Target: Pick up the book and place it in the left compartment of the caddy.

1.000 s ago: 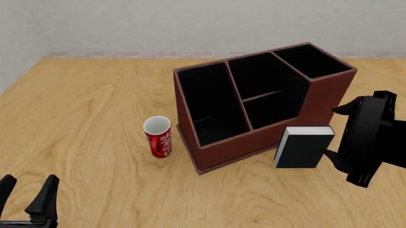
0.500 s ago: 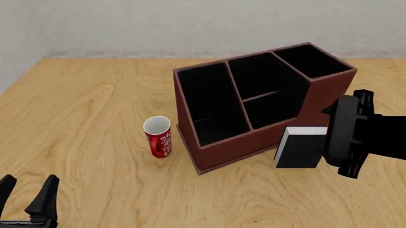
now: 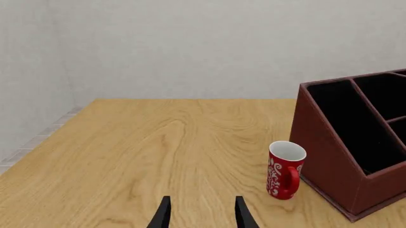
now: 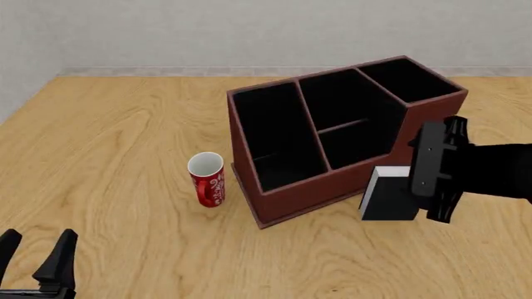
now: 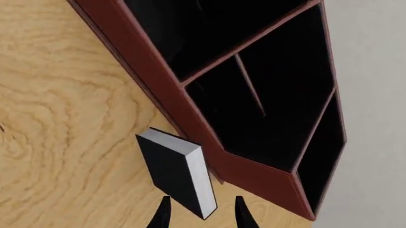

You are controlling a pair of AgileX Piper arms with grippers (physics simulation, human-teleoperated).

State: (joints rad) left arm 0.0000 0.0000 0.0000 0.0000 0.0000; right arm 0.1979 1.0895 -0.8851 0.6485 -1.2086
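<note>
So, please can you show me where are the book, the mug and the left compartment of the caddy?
book (image 4: 387, 199), front view: black front cover.
mug (image 4: 208, 181), front view: red outer side.
left compartment (image 4: 275, 134), front view: black inner lining.

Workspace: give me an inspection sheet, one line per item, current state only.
Surface: wooden table, flat, grain visible.
Book: black, standing upright on the table in front of the caddy's right part, white page edge facing left.
Caddy: reddish-brown, black inside, sections look empty; left compartment holds nothing.
Clutter: red-and-white mug, upright, just left of the caddy.
Right gripper: jaws open, one on each side of the book's near end, not closed on it.
Left gripper: jaws open, holding nothing, low at the near left, apart from everything.
Cables: nothing seen.
Surroundings: plain pale wall behind the table.
</note>
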